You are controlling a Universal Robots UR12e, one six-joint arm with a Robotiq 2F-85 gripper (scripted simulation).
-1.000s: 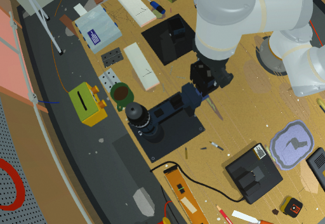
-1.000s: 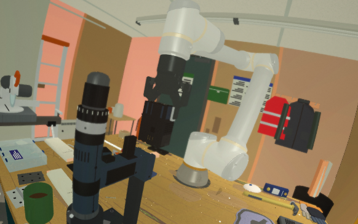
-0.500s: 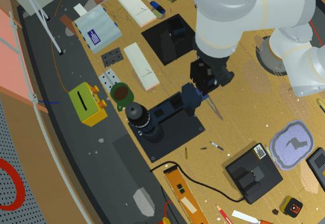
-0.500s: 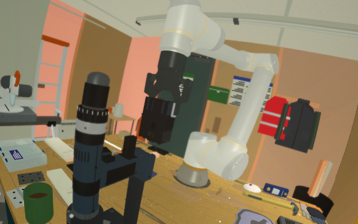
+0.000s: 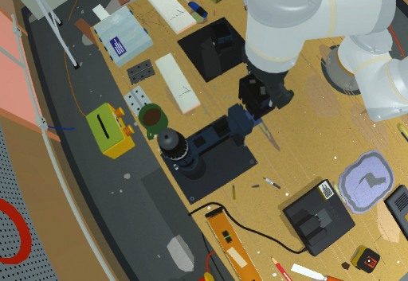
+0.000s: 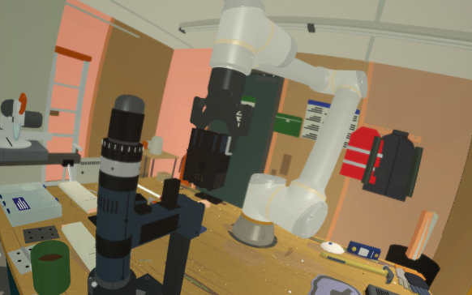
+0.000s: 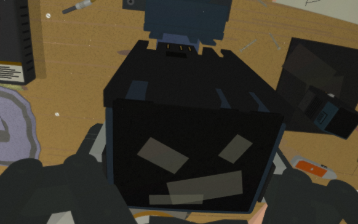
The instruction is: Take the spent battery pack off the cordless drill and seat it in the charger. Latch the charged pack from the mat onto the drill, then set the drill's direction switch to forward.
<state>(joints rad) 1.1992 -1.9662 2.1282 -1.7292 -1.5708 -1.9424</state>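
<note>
The drill's foot (image 7: 185, 23) is partly hidden behind the spent battery pack (image 7: 192, 147), which hangs in the air just past it. The cordless drill (image 5: 199, 141) stands clamped on a black base plate (image 5: 217, 169) near the front of the bench, chuck (image 6: 125, 121) pointing up. The pack (image 6: 208, 160) is black with pale tape patches and is clear of the drill. The charged pack (image 5: 221, 36) lies on a black mat (image 5: 211, 50) at the back. The charger (image 5: 318, 219) sits at the bench's right front, its slot empty. My gripper (image 6: 220, 121) is closed around the spent pack.
The bench's front edge runs close by the drill, with a green mug (image 5: 153, 118) and a yellow box (image 5: 109, 129) beside it. White blocks (image 5: 177, 82) lie left of the mat. A grey rag (image 5: 366, 181) and a tape measure (image 5: 366, 259) flank the charger.
</note>
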